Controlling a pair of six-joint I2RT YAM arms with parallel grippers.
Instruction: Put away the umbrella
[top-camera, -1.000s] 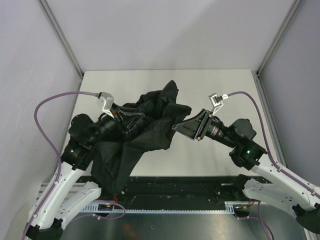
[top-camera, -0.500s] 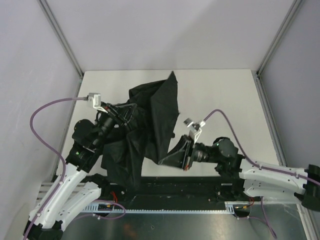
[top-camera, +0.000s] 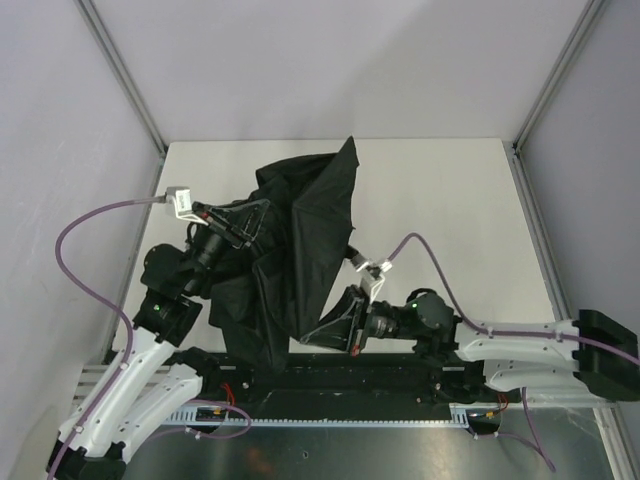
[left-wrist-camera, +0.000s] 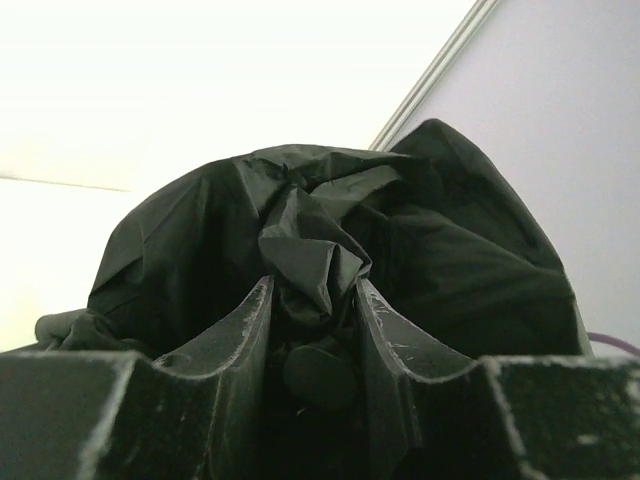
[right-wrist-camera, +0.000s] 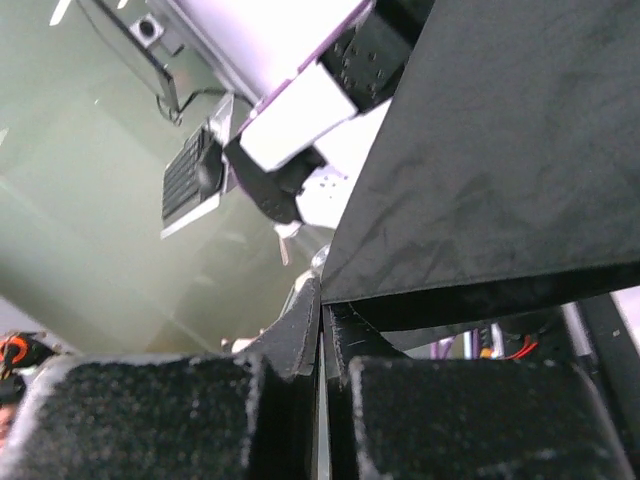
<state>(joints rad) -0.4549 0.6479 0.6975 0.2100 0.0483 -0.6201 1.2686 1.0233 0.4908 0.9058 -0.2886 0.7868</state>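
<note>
Top external view: umbrella (top-camera: 305, 235) half-collapsed over the pale tabletop (top-camera: 440, 190), left pincer (left-wrist-camera: 312, 290) clamped on bunched fabric, right pincer (right-wrist-camera: 322, 300) clenched on a canopy corner; folding stage, I judge, next needs panels gathered toward the shaft; plain grey walls (top-camera: 300, 60) around.

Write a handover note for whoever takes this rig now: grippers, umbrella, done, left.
Left gripper: shut on bunched canopy fabric of the umbrella.
Right gripper: shut, pinching the canopy's edge near the front of the table.
Umbrella: between both arms, canopy loose, one panel stretched taut.
Done: both grips made.
Left: gather the panels, collapse it, stow it.
</note>
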